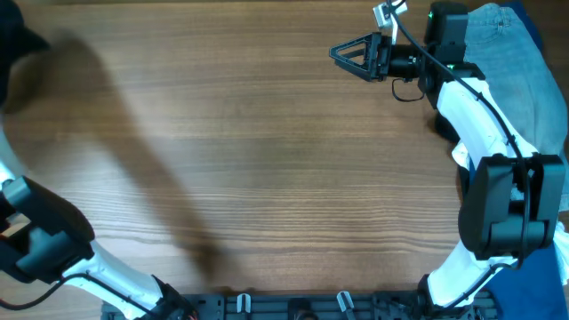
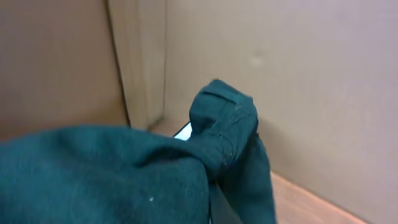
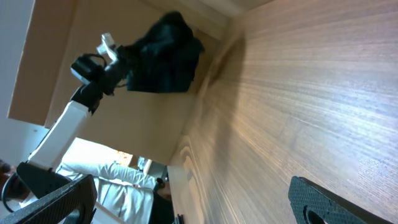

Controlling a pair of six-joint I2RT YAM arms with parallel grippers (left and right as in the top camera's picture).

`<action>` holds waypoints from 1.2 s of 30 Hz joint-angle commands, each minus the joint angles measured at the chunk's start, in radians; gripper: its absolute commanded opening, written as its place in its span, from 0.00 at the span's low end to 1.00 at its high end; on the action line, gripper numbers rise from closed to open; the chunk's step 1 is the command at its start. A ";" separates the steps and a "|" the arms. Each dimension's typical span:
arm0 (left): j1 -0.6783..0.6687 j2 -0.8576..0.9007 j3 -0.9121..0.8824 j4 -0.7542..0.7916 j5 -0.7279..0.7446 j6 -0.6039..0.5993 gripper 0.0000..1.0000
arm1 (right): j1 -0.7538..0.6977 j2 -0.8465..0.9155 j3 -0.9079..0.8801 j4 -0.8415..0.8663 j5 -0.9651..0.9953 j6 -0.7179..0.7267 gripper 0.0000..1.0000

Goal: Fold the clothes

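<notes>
wooden table point(image 1: 267, 160) under wide-open right hand point(image 1: 342, 52), dark green garment point(image 3: 165, 56) aloft in left hand point(image 3: 127, 62) grasp

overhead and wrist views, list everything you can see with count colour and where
dark green garment: one, dark green, bunched up and lifted off the table on the left side, hanging from the left claw
white label: one, white, peeking out at a fold of the garment
jeans: one pair, light blue, top right corner of the overhead view, partly under the right arm
dark blue fabric: count unclear, dark blue, far right edge past the jeans
table: one, light wood grain, under both arms
left claw: one, black, raised, shut on the garment
right claw: one, black, open, holding nothing, over the table near the jeans
</notes>
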 commanded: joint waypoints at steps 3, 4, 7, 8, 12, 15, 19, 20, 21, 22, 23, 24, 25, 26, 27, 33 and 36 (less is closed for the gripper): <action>-0.096 -0.035 0.010 0.156 -0.142 0.131 0.04 | 0.036 -0.034 -0.010 -0.022 -0.014 -0.016 1.00; -0.097 -0.027 0.010 0.169 -0.142 0.132 0.04 | 0.038 -0.034 -0.010 -0.027 -0.021 -0.016 1.00; -0.096 0.005 0.010 0.210 -0.142 0.140 0.04 | 0.047 -0.034 -0.010 -0.048 -0.040 -0.013 1.00; -0.097 0.018 0.010 0.209 -0.142 0.151 0.04 | 0.052 -0.034 -0.010 -0.053 -0.040 -0.013 1.00; -0.099 0.069 0.009 0.209 -0.142 0.186 0.04 | 0.060 -0.034 -0.010 -0.055 -0.043 0.000 1.00; -0.111 0.105 0.009 0.205 -0.142 0.203 0.04 | 0.060 -0.034 -0.010 -0.055 -0.058 0.003 1.00; -0.138 0.158 0.009 0.140 -0.138 0.166 0.04 | 0.060 -0.034 -0.010 -0.054 -0.067 0.009 1.00; -0.148 0.184 0.009 0.108 -0.138 0.156 0.04 | 0.060 -0.034 -0.010 -0.055 -0.074 0.009 1.00; -0.153 0.200 0.009 0.096 -0.138 0.145 0.04 | 0.060 -0.034 -0.010 -0.055 -0.079 0.010 1.00; -0.161 0.223 0.009 0.091 -0.138 0.144 0.04 | 0.060 -0.034 -0.010 -0.054 -0.089 0.010 1.00; -0.170 0.244 0.009 0.092 -0.139 0.146 0.04 | 0.060 -0.034 -0.010 -0.055 -0.093 0.010 1.00; -0.179 0.264 0.009 0.097 -0.142 0.146 0.04 | 0.060 -0.034 -0.010 -0.055 -0.095 0.010 1.00; -0.187 0.280 0.009 0.108 -0.142 0.146 0.04 | 0.060 -0.034 -0.010 -0.053 -0.095 0.010 1.00; -0.195 0.303 0.009 0.131 -0.142 0.145 0.04 | 0.060 -0.034 -0.010 -0.054 -0.095 0.010 1.00; -0.202 0.317 0.009 0.146 -0.142 0.145 0.04 | 0.060 -0.034 -0.010 -0.053 -0.095 0.010 1.00; -0.255 0.344 0.009 0.133 -0.137 0.062 0.04 | 0.060 -0.034 -0.010 -0.046 -0.095 0.008 1.00; -0.314 0.343 0.009 0.106 -0.138 0.053 0.04 | 0.060 -0.034 -0.010 -0.040 -0.095 0.006 1.00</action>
